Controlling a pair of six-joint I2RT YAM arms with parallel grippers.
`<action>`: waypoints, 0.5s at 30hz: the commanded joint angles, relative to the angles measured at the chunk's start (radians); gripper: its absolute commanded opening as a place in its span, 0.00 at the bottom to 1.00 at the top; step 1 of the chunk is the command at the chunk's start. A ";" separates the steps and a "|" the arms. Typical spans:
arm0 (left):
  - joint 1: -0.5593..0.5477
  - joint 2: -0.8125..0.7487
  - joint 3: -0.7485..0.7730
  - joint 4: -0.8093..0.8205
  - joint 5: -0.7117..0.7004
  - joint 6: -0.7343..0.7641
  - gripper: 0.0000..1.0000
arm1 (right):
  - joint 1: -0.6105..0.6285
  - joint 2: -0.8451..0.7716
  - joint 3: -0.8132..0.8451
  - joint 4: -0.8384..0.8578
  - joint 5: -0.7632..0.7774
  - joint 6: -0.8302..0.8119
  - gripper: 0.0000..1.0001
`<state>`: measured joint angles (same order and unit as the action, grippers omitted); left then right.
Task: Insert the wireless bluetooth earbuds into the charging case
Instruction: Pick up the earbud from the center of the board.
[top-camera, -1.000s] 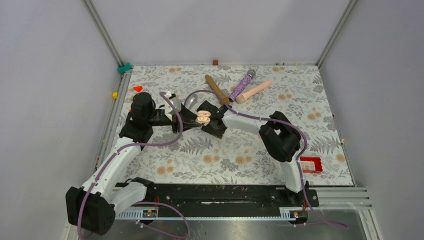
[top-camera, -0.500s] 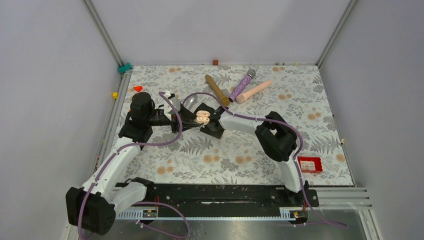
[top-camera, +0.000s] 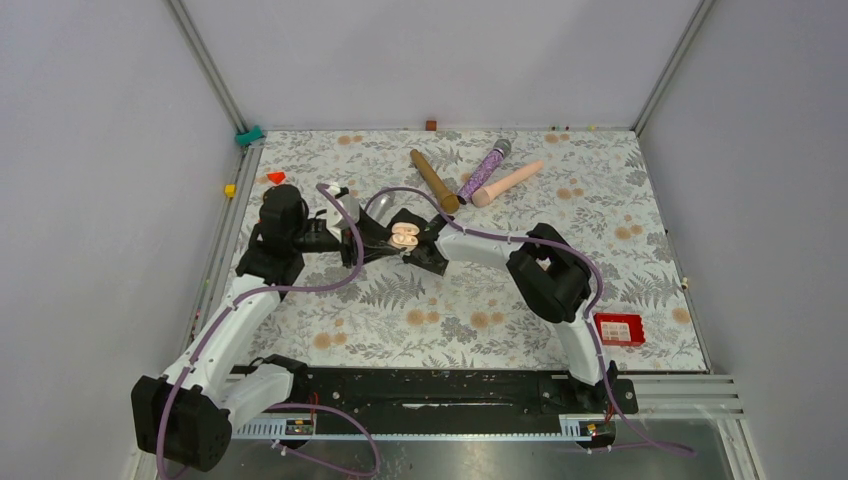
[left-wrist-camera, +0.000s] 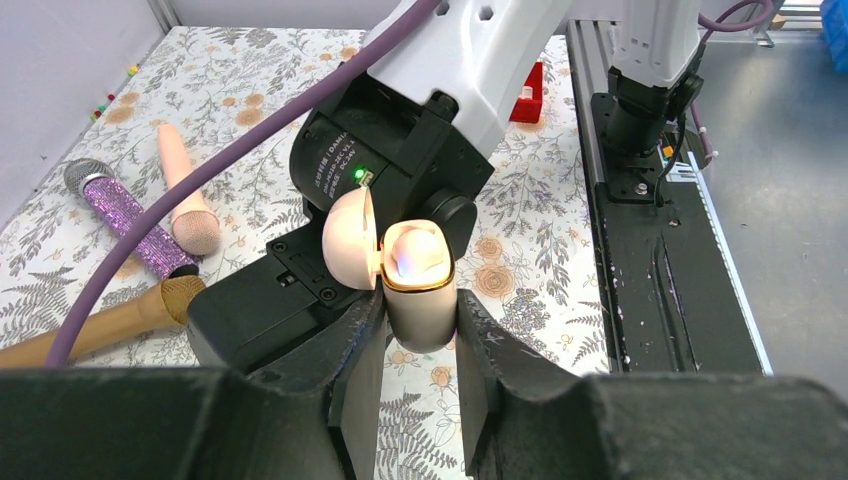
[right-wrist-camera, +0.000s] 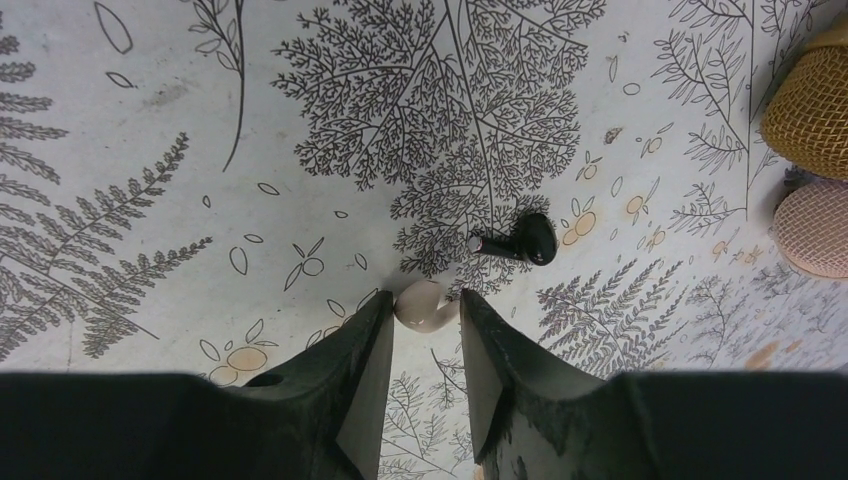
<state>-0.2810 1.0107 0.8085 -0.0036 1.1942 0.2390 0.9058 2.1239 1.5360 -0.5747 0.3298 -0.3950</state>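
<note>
My left gripper (top-camera: 385, 241) is shut on the beige charging case (left-wrist-camera: 419, 300), which it holds upright above the table with its lid (left-wrist-camera: 349, 250) swung open; the case also shows from above (top-camera: 405, 237). My right gripper (top-camera: 428, 254) is just right of the case, pointing down. In the right wrist view its fingertips (right-wrist-camera: 371, 325) press on both sides of a small beige earbud (right-wrist-camera: 421, 305) close over the table. A tiny black earbud (right-wrist-camera: 522, 241) lies on the cloth just beyond it. The right arm's body (left-wrist-camera: 400, 150) fills the space behind the case.
Three stick microphones lie at the back: a gold one (top-camera: 433, 180), a purple glitter one (top-camera: 485, 170) and a pink one (top-camera: 508, 183). A red box (top-camera: 620, 328) sits at the front right. A small red piece (top-camera: 276, 177) lies at the back left.
My right arm has shifted a little to the left, its gripper staying beside the open case. My left arm has held the case still.
</note>
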 joint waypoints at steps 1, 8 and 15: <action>-0.001 -0.021 0.001 0.053 0.033 0.021 0.00 | 0.042 0.033 0.021 -0.016 0.030 -0.015 0.37; 0.000 -0.021 0.000 0.053 0.037 0.022 0.00 | 0.057 0.044 0.023 -0.014 0.064 -0.030 0.35; 0.003 -0.021 0.000 0.053 0.041 0.022 0.00 | 0.061 0.010 0.012 0.003 0.077 -0.040 0.26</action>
<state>-0.2771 1.0012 0.8082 -0.0063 1.2289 0.2386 0.9234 2.1387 1.5360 -0.5739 0.3904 -0.4252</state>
